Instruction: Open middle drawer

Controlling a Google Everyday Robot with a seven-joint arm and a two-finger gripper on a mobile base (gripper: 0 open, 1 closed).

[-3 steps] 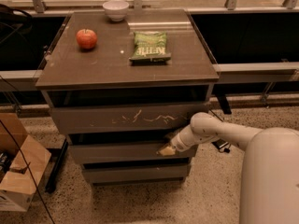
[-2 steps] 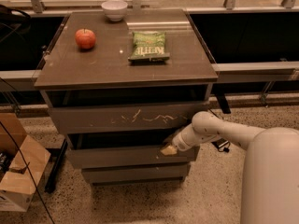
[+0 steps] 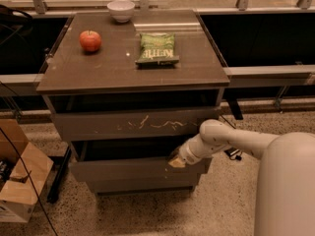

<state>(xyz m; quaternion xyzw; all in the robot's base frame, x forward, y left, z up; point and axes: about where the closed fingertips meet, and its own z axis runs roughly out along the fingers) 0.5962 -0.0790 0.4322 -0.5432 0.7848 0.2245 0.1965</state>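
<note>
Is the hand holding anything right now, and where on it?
The hand sits at the top edge of the middle drawer, near its right end; whether it grips that edge cannot be told.

Cabinet top [image 3: 113,70]: dark grey-brown, glossy.
Top drawer [image 3: 98,126]: grey-brown, with white squiggly scratches.
Middle drawer [image 3: 128,170]: plain grey-brown.
Gripper [image 3: 176,162]: tan tip on a white arm [image 3: 231,139], at the middle drawer's upper right edge.
Apple [image 3: 90,41]: red.
Bowl [image 3: 121,10]: white.
Chip bag [image 3: 157,48]: green, pale lettering.
Cardboard box [image 3: 22,178]: tan.
Floor [image 3: 216,205]: beige, dark-speckled.

Plain grey-brown middle drawer [image 3: 128,170], handle-free front, pulled partly out, pincer [image 3: 176,162] at its upper right edge
</note>
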